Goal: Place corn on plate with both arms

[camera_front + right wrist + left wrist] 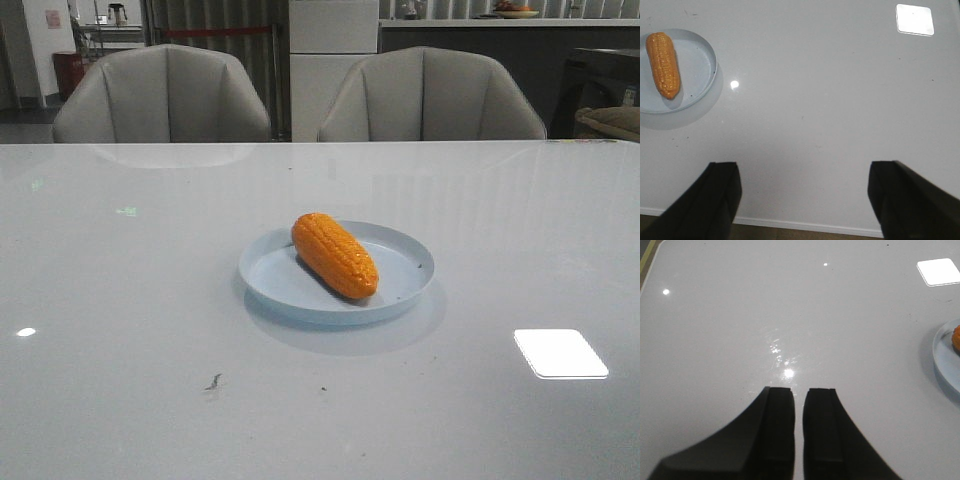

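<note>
The orange corn (335,255) lies on its side inside the pale blue plate (404,262) at the middle of the table. The right wrist view shows the same corn (662,64) on the plate (697,62), far from my right gripper (805,172), whose fingers stand wide apart with nothing between them, near the table's edge. My left gripper (799,392) hovers over bare table with its fingers nearly together and empty; only the plate's rim (945,365) and a sliver of corn (956,339) show at that view's edge. Neither gripper appears in the front view.
Two grey chairs (165,95) (430,95) stand behind the table's far edge. A bright square reflection (560,353) lies on the glossy tabletop right of the plate. Small dark specks (213,382) mark the near surface.
</note>
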{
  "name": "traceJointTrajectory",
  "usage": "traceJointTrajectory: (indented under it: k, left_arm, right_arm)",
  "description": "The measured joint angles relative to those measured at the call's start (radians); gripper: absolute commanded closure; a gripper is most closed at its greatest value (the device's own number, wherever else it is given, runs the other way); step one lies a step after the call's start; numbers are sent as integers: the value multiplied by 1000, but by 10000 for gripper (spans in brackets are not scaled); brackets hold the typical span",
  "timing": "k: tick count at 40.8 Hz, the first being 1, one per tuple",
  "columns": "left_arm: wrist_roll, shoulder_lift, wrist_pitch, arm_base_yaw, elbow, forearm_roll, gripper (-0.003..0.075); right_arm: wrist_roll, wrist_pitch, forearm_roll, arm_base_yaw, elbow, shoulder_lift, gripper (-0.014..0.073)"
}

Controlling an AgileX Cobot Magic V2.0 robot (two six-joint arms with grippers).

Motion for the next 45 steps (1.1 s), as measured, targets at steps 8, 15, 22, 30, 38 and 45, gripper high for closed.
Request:
traceJointTrajectory:
  k: [8,15,22,30,38,45]
  left_arm:
    - [0,0,0,0,0,0,631]
    - [0,0,-1,0,0,0,631]
    - [0,-53,-64,0,36,-44,631]
    - [39,-270,-380,0,257,-118,631]
    - [88,-458,-549,4,500,-133,631]
    - [89,-610,-596,45,705,-133,631]
  right_arm:
    - [0,0,0,0,0,0,-30]
    - [0,0,0,0,0,0,-30]
    - [0,0,0,0,0,0,-30]
    - [0,0,0,0,0,0,-30]
    - [0,0,0,0,0,0,-30]
    - [0,0,0,0,0,0,-30]
